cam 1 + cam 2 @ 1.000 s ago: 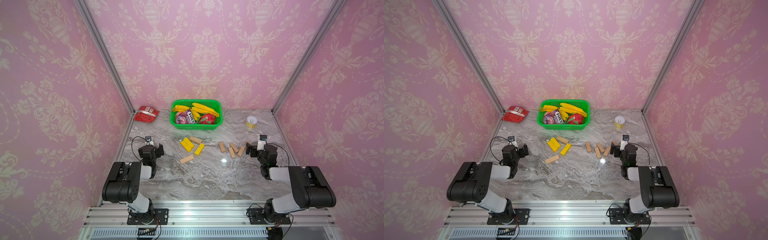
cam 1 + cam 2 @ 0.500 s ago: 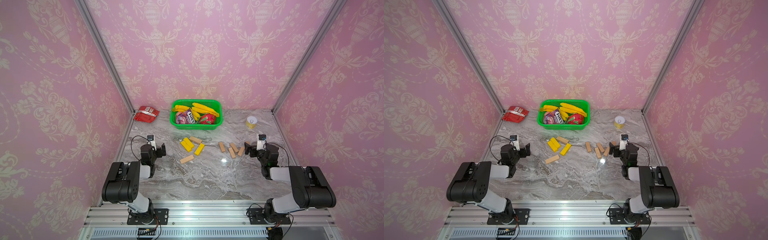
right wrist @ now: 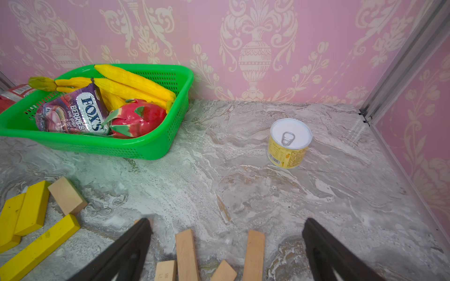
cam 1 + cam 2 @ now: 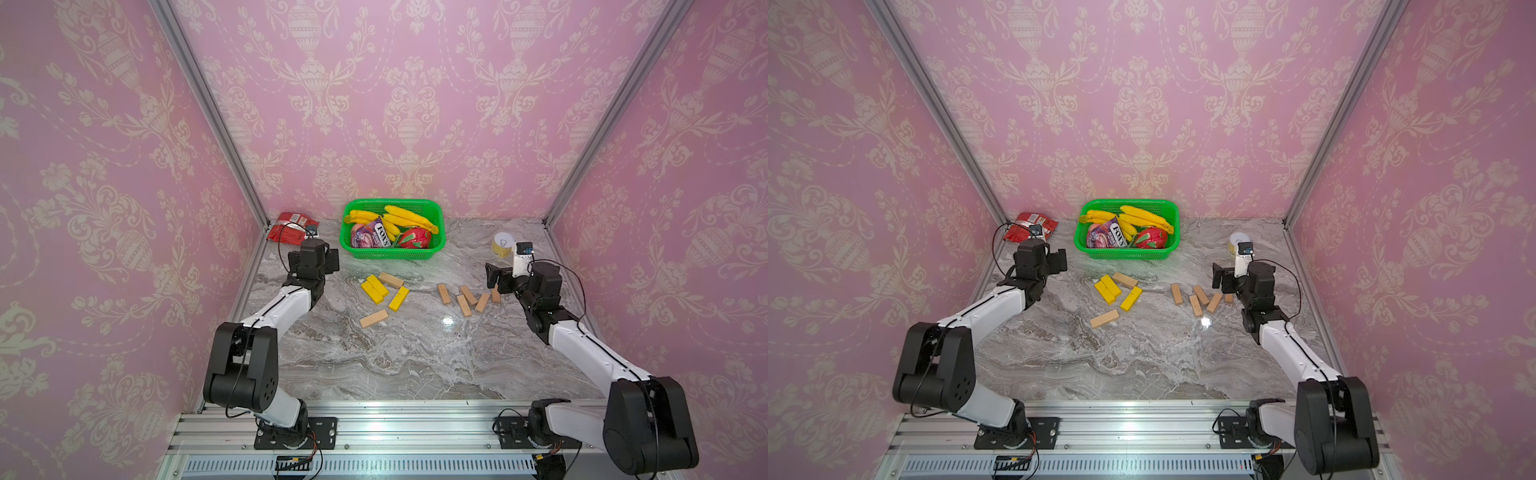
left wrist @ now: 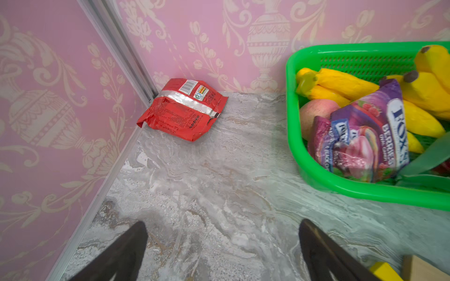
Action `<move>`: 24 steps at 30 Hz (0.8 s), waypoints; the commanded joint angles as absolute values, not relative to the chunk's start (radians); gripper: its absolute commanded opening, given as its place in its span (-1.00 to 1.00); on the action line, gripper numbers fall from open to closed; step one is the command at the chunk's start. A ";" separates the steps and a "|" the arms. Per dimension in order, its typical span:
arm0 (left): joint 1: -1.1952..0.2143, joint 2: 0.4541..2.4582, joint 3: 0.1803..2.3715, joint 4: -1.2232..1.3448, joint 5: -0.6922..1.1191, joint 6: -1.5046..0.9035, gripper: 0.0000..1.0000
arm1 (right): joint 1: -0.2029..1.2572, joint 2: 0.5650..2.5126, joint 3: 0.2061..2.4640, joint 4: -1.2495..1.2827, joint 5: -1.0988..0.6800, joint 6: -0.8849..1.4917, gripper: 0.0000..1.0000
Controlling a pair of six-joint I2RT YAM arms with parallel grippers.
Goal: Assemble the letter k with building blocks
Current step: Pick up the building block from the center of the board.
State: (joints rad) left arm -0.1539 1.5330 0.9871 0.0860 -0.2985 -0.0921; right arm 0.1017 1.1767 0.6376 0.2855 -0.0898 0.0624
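Both jaws apart, empty. Right wrist shows can (image 3: 289, 143); left wrist, red packet (image 5: 182, 109).

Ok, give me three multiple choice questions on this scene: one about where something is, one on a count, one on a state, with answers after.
1. Where does the can stand?
A. Inside a basket
B. On the table, near its back right corner
C. On top of a stack of blocks

2. How many yellow blocks lie on the table?
A. One
B. Five
C. Three

3. What state are the left gripper and right gripper in?
A. Both open, holding nothing
B. Both shut on a block
C. Left shut on a bag, right open

Answers:
1 B: in both top views it stands alone on the marble by the corner post.
2 C: two lie side by side, and a third lies just apart from them.
3 A: each wrist view shows the jaws wide apart, gripping nothing.
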 commanded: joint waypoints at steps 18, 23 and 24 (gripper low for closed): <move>-0.193 1.340 1.082 -0.658 0.454 -0.112 0.94 | 0.445 1.170 0.659 0.137 -0.156 0.489 1.00; -0.233 1.379 1.093 -0.770 0.473 -0.052 0.82 | 0.531 1.265 0.729 0.062 -0.109 0.535 0.94; -0.247 1.378 1.092 -0.780 0.446 -0.040 0.81 | 0.549 1.288 0.750 0.024 -0.104 0.540 0.94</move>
